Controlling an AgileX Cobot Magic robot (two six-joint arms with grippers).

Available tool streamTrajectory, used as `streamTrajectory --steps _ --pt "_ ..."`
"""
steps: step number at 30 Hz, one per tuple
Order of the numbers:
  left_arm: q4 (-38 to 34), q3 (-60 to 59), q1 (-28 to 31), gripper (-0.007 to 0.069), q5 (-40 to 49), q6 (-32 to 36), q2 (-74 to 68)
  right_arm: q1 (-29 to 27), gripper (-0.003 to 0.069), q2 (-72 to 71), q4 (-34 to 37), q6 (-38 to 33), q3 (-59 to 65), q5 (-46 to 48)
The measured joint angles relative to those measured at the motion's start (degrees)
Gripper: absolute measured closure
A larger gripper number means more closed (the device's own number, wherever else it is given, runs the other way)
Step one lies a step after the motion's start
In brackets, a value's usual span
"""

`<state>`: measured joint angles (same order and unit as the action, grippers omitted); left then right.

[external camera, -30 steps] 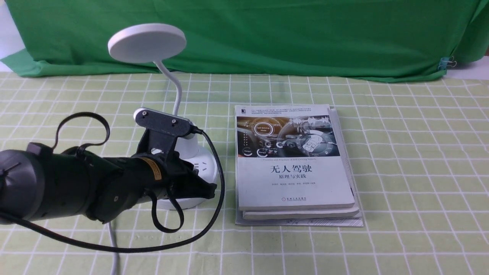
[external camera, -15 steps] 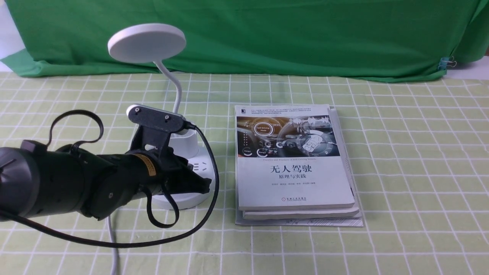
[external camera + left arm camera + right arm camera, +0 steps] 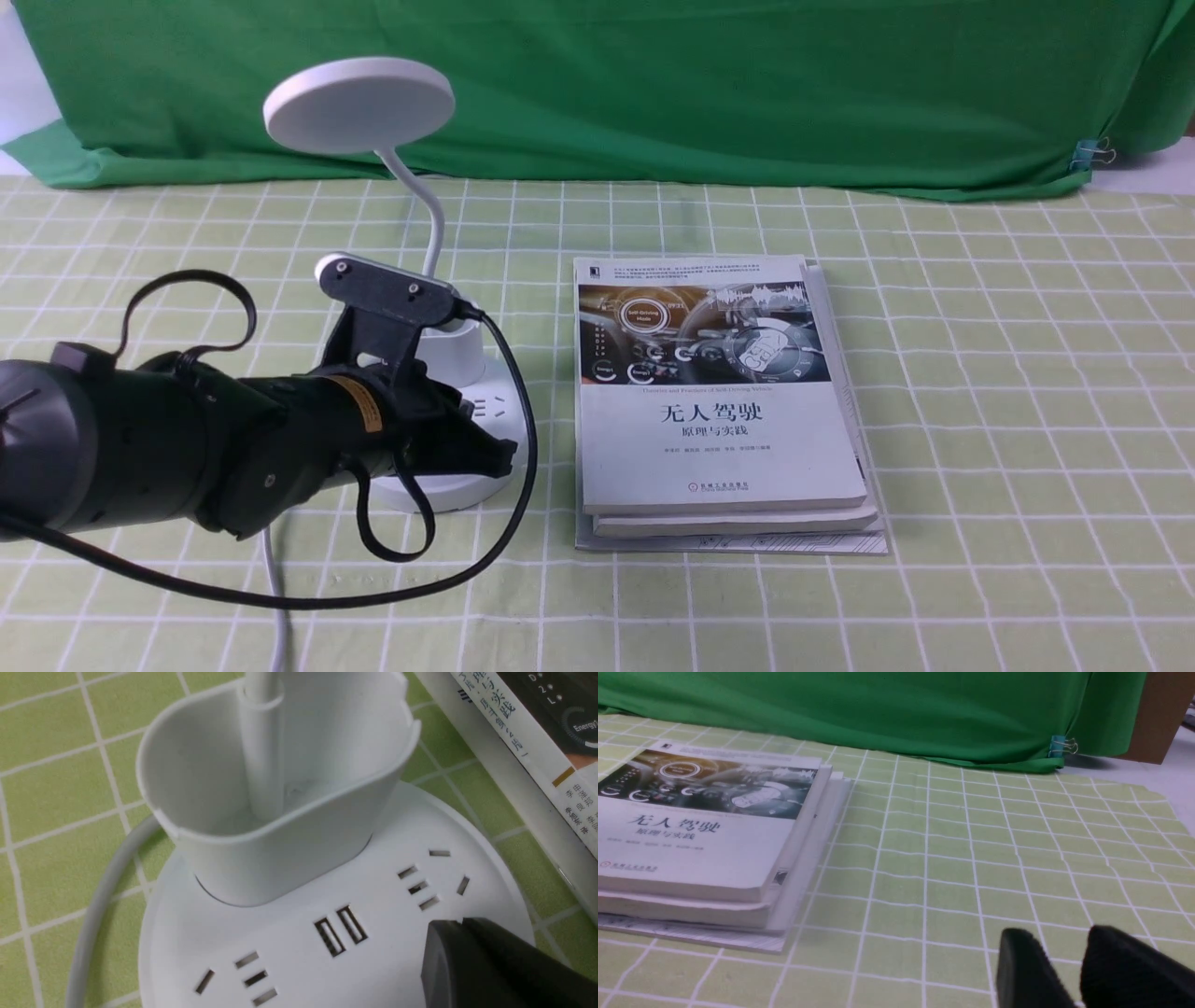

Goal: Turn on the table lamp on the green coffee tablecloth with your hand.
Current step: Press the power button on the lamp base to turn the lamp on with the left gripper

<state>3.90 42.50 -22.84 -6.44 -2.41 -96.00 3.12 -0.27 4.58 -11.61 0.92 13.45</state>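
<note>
From where I stand, the robot's left arm [image 3: 131, 448] reaches in low from the left, nearly level, its wrist tipped slightly down over the near part of the table lamp's round base [image 3: 446, 485]. Its fingers [image 3: 455, 933] sit together with nothing between them, just over the base; whether they touch it, I can't tell. The table lamp [image 3: 359, 107] stands upright on the green coffee tablecloth [image 3: 1008, 420], left of the stacked books [image 3: 719, 448]. Its long axis runs upward, the bendy neck [image 3: 420, 201] curving up and leftward to the flat disc head, which faces down. The right arm's fingers [image 3: 1057, 966] show a narrow gap, holding nothing, above the tablecloth.
</note>
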Motion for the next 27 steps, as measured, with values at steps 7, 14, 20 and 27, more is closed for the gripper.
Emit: streamTrajectory --steps 7,14,20,27 --pt "0.0 0.6 -0.3 0.0624 2.2 0.0 0.0 0.0 0.0414 0.0 0.0 -0.1 0.0 0.0" --pt "0.0 2.4 -1.3 0.0624 4.5 0.0 -0.1 0.0 0.0414 0.0 0.0 -0.1 0.0 0.0" --pt "0.2 2.7 -1.3 0.0624 4.6 0.1 -0.2 0.0 0.0414 0.0 0.0 -0.1 0.0 0.0" --pt "0.8 2.9 -1.3 0.0624 3.9 0.2 -2.8 0.0 0.0414 0.0 0.0 -0.1 0.0 0.0"
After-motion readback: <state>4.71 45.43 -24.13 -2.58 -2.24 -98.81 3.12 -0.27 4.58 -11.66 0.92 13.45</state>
